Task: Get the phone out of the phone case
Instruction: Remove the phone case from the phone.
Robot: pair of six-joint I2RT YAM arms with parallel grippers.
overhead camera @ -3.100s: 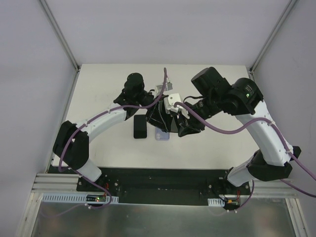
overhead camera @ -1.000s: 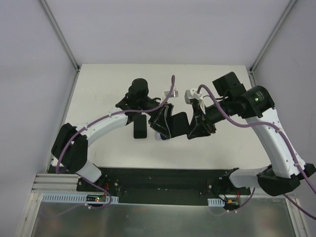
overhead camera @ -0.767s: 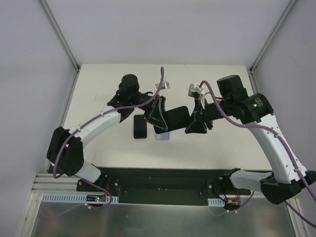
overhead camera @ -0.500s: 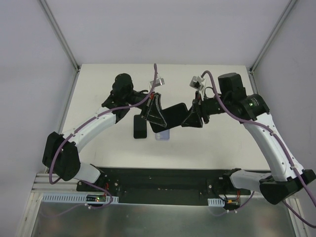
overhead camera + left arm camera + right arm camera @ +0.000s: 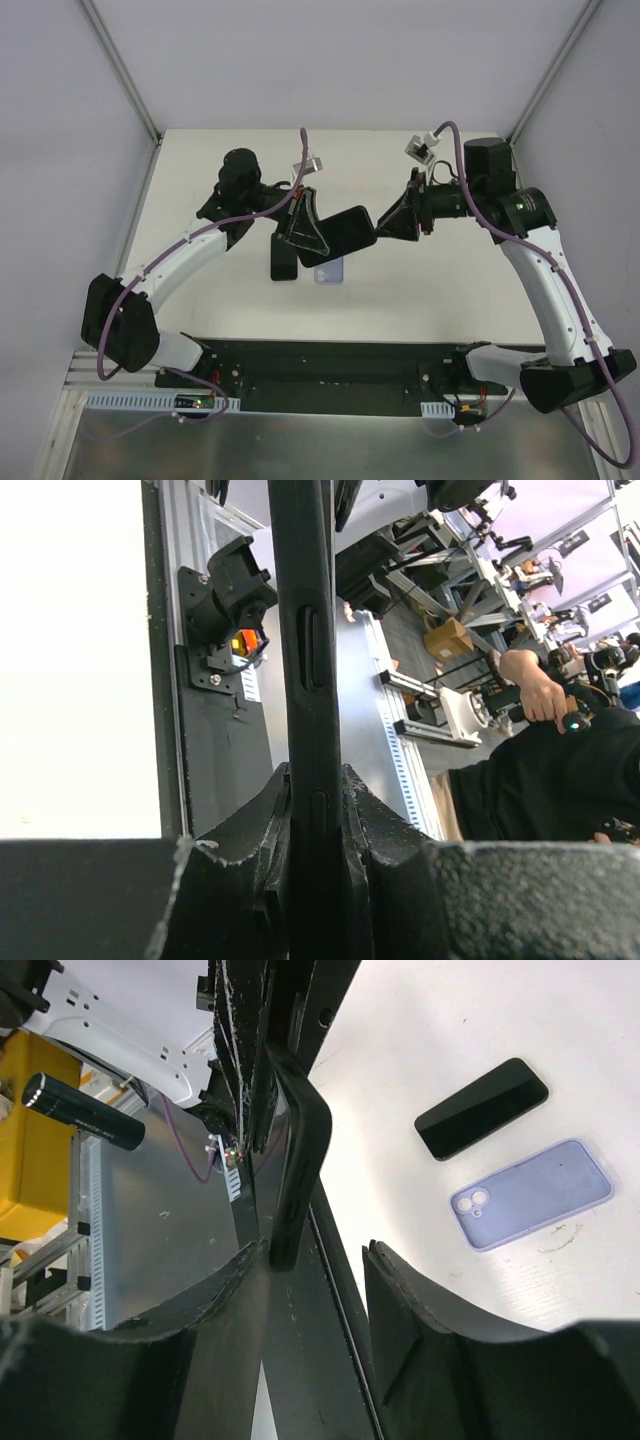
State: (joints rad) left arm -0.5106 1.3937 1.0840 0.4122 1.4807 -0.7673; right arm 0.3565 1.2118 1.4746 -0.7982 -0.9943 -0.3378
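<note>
**Cased phone held aloft, one end clamped, the other end free**

I have the black cased phone [image 5: 345, 232] up off the counter [image 5: 430, 290], spanning the gap between my two arms. That way one arm can anchor it while the other works the case loose.

My left fingers [image 5: 250, 825] are clenched on one end of it. It sits edge-on to their camera, with its side buttons just beyond the tips. That is my anchor.

My right fingers [image 5: 200, 1360] stand partly spread and grasp nothing. The phone's other end sits between them and seems to rest against one finger, with clear space to the other. I judge the case is not yet off.

Beyond the right fingers, a bare black phone [image 5: 482, 1108] and a lilac case [image 5: 530, 1195] lie side by side on the counter, well clear of my grasp.
</note>
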